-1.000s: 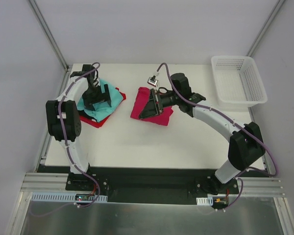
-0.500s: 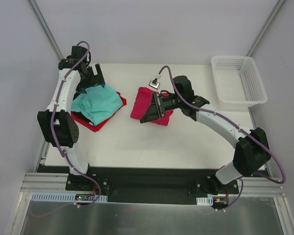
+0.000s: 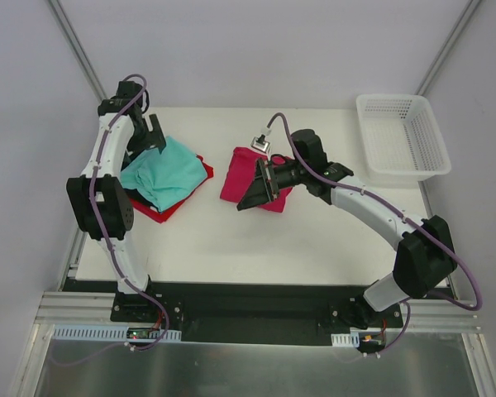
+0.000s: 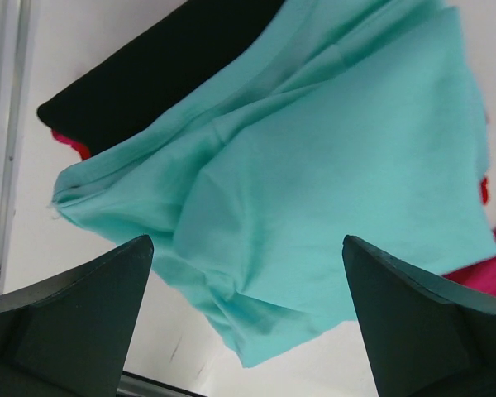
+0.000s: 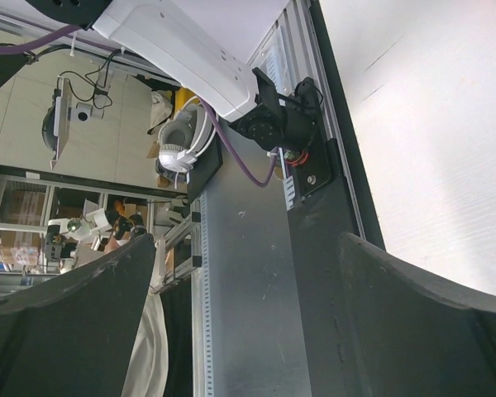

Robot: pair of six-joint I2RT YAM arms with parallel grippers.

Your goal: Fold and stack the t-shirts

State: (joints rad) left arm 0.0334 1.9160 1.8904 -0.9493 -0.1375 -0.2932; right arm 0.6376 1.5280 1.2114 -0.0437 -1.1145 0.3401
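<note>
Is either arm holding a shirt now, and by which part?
Nothing is held: left gripper and right gripper both have open, empty jaws.

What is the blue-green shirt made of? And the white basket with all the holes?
The teal t-shirt looks like soft, matte cloth, maybe cotton. It wrinkles and folds, and its edge has a sewn hem. The white basket looks like stiff, smooth plastic. Its walls are an even mesh of little holes and stand up straight.

I got bright, even light and soft shadows; the right wrist view's table (image 5: pixel 434 149) glared white at three o'clock.
</note>
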